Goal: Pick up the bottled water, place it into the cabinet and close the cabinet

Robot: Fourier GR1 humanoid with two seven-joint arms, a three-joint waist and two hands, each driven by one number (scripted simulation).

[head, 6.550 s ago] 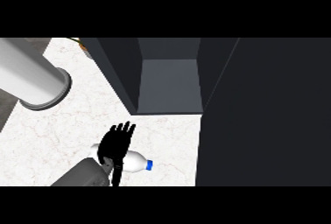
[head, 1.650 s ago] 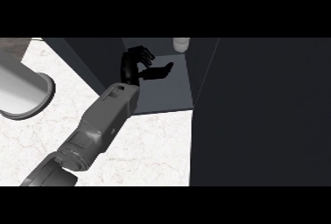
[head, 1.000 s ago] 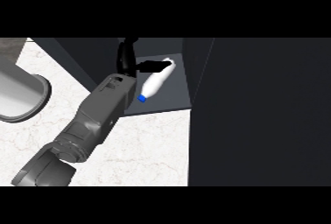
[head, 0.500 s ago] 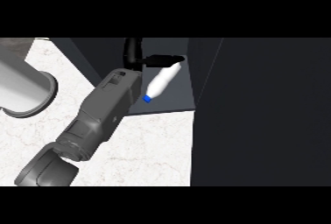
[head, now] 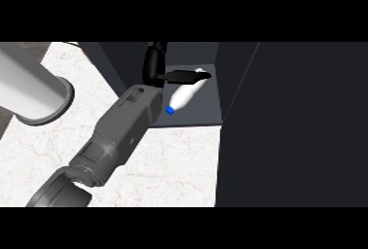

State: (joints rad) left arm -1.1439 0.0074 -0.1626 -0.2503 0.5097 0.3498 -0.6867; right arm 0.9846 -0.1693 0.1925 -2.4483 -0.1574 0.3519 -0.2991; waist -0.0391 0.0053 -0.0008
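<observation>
Currently the black left hand (head: pixel 156 62) is inside the dark open-fronted cabinet (head: pixel 206 108), touching the far end of the white plastic water bottle with a blue cap (head: pixel 185 93). Whether the hand grips the bottle cannot be determined. The bottle lies tilted on the cabinet floor, cap toward the white marbled counter (head: pixel 173 160).

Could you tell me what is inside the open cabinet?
A water bottle lies tilted inside the cabinet, blue cap toward the front. The left hand is in there too, covering its far end; the forearm hides part of the left side.
</observation>
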